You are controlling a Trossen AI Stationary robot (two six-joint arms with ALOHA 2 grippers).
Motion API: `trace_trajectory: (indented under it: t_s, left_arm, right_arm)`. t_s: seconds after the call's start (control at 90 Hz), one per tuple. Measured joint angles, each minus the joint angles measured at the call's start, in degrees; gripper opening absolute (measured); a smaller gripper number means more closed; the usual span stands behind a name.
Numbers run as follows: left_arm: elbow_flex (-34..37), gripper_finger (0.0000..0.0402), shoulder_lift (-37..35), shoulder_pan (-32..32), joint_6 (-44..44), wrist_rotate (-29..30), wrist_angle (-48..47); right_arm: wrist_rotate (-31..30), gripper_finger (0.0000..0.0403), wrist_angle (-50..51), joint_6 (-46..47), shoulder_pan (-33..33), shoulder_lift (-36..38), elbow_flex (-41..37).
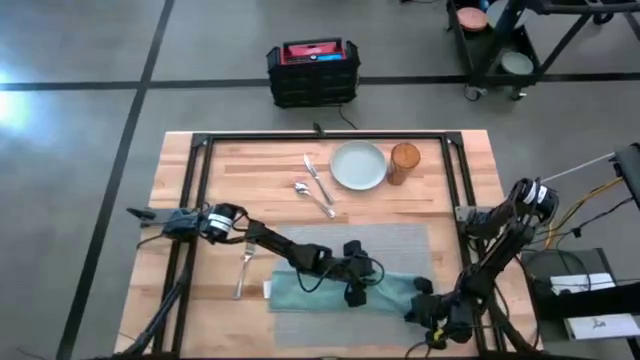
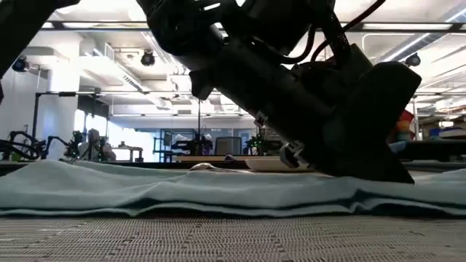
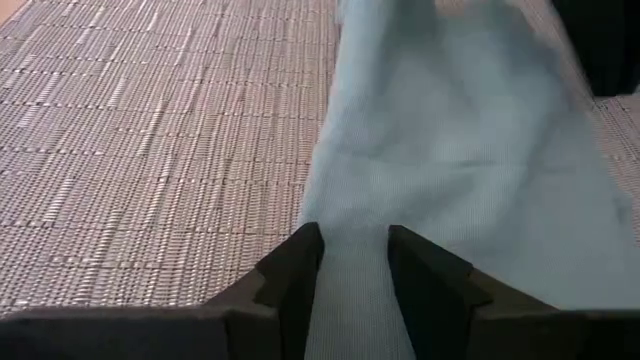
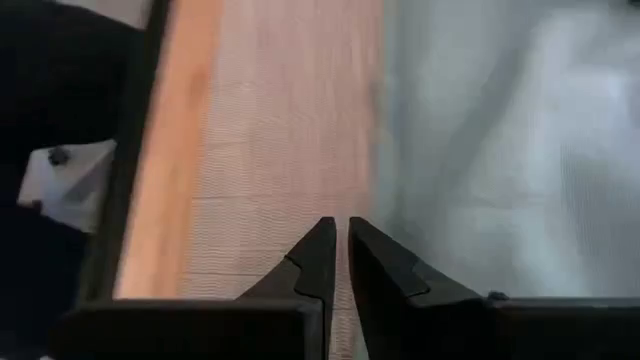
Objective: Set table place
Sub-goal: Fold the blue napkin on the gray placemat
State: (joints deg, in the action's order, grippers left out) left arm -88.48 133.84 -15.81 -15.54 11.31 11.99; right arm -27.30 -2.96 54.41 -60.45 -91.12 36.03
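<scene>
A light wooden desk with a black metal frame fills most of the overhead view, standing on a grey floor. On its near half lies a grey woven placemat. Across the near part of the placemat, a teal napkin lies stretched out and wrinkled, one end reaching past the mat's left edge onto the wood.

The left arm reaches from the desk's left side out over the placemat. The left gripper is down on the napkin near the middle of the mat; in its wrist view its jaws are parted with a strip of the teal cloth running between them, and whether they actually pinch it cannot be told. The right arm stands at the desk's right edge. The right gripper is low near the mat's right end, jaws clenched nearly together with nothing between them, pointing at the woven mat just beside the napkin's end.

On the far half of the desk, a pale round plate sits just left of an amber glass. Left of the plate lie a knife and a spoon, close together. A fork lies alone on the wood left of the placemat.

Beyond the desk, a black crate stands on the floor.
</scene>
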Motion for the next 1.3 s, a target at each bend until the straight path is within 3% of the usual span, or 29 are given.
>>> trace_trajectory:
  t_s: [0.156, 0.233, 0.367, 0.633, 0.9, 0.989, 1.144, 1.3]
  left_arm:
    - [0.0, 0.0114, 0.0, 0.0, 0.0, 0.0, 0.0]
    - [0.0, 0.0114, 0.0, 0.0, 0.0, 0.0, 0.0]
    - [0.0, 0.0114, 0.0, 0.0, 0.0, 0.1, 0.0]
    - [0.0, 0.0114, 0.0, 0.0, 0.0, 0.1, 0.0]
    - [0.2, 0.0114, -1.6, 0.0, 0.1, -0.1, -1.0]
    - [0.3, 0.0114, -4.8, -0.4, 0.5, -0.2, -2.7]
    - [0.0, 0.0114, -11.2, -2.1, -0.5, -1.7, -12.4]
    - [0.2, 0.0114, -13.8, -5.1, -3.5, -1.5, -24.3]
  right_arm:
    - [-10.4, 0.0018, 0.1, -1.4, 1.3, -0.1, 0.0]
    - [-12.8, 0.0018, 0.1, -1.0, 2.3, -1.4, 0.0]
    - [-12.5, 0.0018, 0.1, -0.1, 3.2, -4.1, 0.0]
    - [-5.5, 0.0018, -0.8, 0.2, 2.1, -5.1, 0.4]
    - [-5.4, 0.0018, 5.3, -4.0, 2.2, 3.6, 1.9]
    - [-5.2, 0.0018, 13.7, 4.7, 2.1, 9.3, 2.1]
    - [-2.2, 0.0018, 28.4, 31.5, 0.9, 17.3, 1.5]
    - [2.6, 0.0051, 29.3, 49.4, -2.0, 18.5, -1.0]
